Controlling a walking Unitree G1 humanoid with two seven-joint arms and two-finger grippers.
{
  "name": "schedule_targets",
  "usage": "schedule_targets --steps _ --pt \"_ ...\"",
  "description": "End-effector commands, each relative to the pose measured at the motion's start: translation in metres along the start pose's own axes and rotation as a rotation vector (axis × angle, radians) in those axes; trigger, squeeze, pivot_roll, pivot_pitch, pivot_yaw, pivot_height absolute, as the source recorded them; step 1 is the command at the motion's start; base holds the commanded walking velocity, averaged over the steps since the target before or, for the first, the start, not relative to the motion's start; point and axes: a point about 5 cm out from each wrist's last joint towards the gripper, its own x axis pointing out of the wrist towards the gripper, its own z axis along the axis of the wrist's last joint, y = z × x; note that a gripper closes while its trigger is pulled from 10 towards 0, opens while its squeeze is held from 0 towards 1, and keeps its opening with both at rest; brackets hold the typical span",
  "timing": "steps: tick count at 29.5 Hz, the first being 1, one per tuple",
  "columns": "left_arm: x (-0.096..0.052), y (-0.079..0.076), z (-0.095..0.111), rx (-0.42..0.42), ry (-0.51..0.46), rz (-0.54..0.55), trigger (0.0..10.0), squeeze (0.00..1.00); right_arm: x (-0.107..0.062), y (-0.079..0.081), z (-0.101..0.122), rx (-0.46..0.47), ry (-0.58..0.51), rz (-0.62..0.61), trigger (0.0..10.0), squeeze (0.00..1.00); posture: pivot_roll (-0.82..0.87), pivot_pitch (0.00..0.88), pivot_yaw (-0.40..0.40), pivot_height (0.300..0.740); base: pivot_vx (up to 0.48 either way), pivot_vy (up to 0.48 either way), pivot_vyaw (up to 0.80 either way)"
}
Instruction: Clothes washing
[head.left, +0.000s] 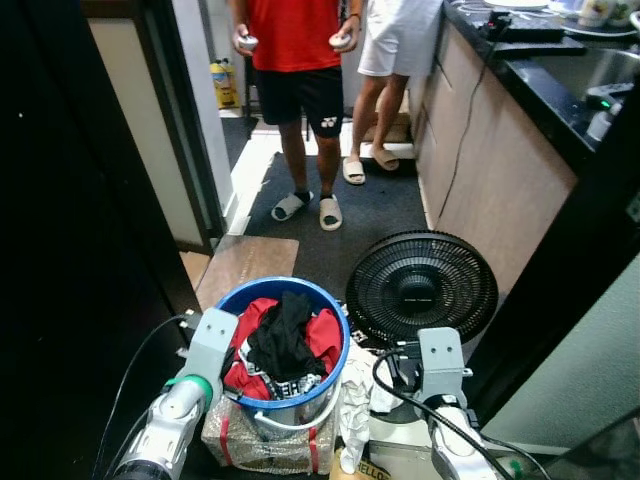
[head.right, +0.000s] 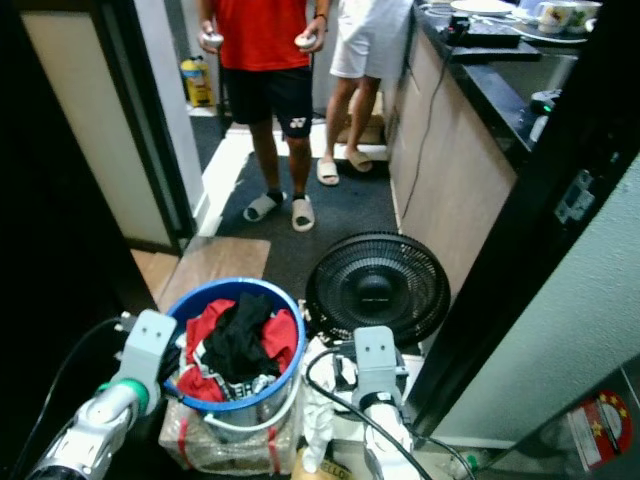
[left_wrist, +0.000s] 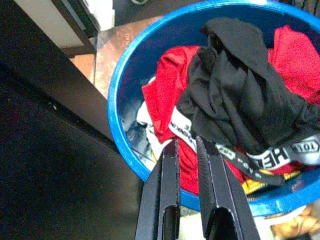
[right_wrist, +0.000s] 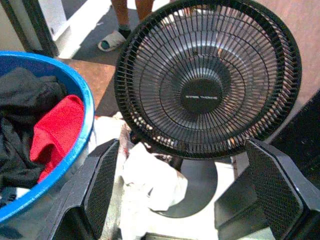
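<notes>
The blue laundry bucket stands just in front of the robot, heaped with red and black clothes, a black garment lying on top. It sits on a clear plastic-wrapped bundle, and a black floor fan stands just beside it on the robot's right, with crumpled white cloth at the fan's base.

The left gripper hangs over the near rim of the bucket, its jaws clenched almost together on nothing, tips just above the red cloth and a printed waistband. The right gripper is held in front of the fan with its jaws released wide, holding nothing.

Two people stand farther back on a dark mat beside the kitchen worktop; one in a red shirt holds a small controller in each hand.

This looks like the opening step: picking the laundry up, with nothing yet grasped. The next move probably calls for spreading the left jaws and lowering them into the pile, or taking the bucket by its rim, while keeping the right arm off the fan's grille and cord.
</notes>
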Motion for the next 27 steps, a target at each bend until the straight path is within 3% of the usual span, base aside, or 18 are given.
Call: schedule_targets --steps 1,15,27 --pt "-0.001 0.002 -0.007 -0.024 0.019 0.019 10.0 0.0 -0.002 0.004 -0.004 -0.003 0.023 0.011 10.0 0.0 0.0 0.0 0.053 0.74 0.0 0.0 0.0" --pt "-0.004 -0.004 -0.017 0.011 0.012 0.015 10.0 0.0 -0.001 0.025 -0.008 -0.031 0.07 0.1 10.0 0.0 0.07 0.0 0.02 0.74 0.0 0.0 0.0" --pt "-0.006 -0.007 -0.023 0.017 0.019 0.013 10.0 0.0 -0.001 0.028 -0.007 -0.046 0.061 0.123 10.0 0.0 0.06 0.0 0.016 0.74 0.0 0.0 0.0"
